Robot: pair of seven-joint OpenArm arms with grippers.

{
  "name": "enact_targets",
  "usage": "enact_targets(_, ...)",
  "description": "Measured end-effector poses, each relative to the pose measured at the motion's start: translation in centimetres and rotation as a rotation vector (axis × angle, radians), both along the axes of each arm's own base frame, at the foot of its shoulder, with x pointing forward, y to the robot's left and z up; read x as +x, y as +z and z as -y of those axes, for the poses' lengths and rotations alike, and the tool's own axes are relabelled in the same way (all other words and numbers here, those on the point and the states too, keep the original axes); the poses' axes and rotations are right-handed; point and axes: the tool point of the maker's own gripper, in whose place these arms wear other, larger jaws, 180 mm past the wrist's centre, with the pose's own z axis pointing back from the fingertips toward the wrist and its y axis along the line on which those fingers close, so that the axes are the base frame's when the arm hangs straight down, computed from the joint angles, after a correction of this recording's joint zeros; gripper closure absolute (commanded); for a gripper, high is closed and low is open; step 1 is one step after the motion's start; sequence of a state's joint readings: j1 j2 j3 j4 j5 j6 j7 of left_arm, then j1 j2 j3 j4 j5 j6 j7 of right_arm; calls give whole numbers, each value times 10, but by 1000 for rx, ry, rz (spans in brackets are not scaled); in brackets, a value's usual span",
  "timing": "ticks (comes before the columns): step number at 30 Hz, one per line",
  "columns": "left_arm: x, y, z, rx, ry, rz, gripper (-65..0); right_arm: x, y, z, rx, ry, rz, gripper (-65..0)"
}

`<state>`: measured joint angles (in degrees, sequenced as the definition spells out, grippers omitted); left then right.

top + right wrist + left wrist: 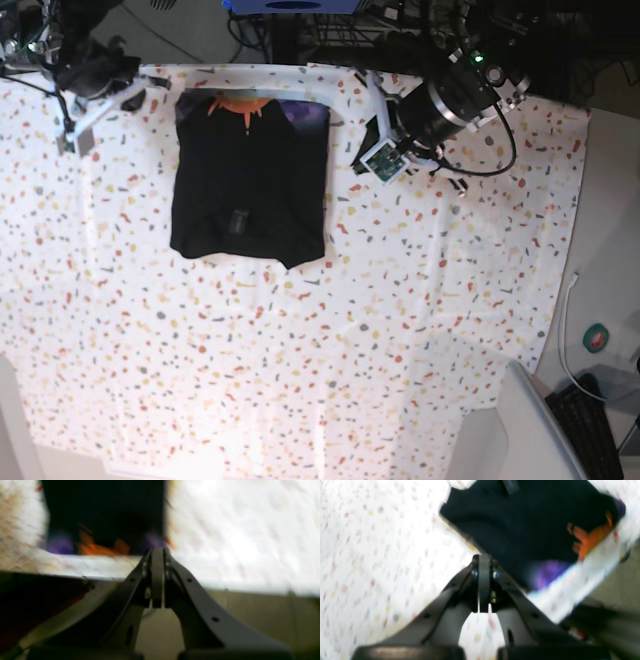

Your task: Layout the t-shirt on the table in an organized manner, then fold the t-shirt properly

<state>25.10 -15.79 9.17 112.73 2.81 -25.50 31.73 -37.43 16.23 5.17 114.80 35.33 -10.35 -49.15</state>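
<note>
While both arms hang clear, the t-shirt [248, 178] lies folded into a compact rectangle between them, long axis running away from the table's [400, 330] far edge. Left gripper [484, 585] and right gripper [157, 577] are both pinched closed, empty. Only the base view shows the whole outline.

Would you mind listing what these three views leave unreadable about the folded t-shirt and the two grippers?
- The t-shirt graphic: folded under, only an orange-and-purple strip shows in the base view; smeared by blur in both wrist views.
- The neck label: too small to read in the base view; blurred and cut off by the top edge in the left wrist view.
- The left gripper and right gripper: too small in the base view.
</note>
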Motion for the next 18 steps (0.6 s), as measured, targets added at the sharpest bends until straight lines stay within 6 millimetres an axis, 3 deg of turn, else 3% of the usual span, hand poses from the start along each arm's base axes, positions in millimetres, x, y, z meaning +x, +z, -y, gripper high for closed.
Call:
enact_targets(5,-57,-30,-43,99,38,-152,0,-54,-10,14,-21,-36,-121,0)
enact_targets(8,-102,-42,-63,131,76,-260,0,-87,-13,18,-32,-37,-194,0)
enact_targets(12,-160,-57,-75,159,87,-399,0,-147,-24,14,-28,-11,-343,0)
enact_targets(14,-187,-72,-83,172,102,-483,0,-174,-40,7,-3,137,-420,0)
enact_targets(18,-237,-125,-100,192,172,-661,0,-199,-104,15,-46,406,-488,0)
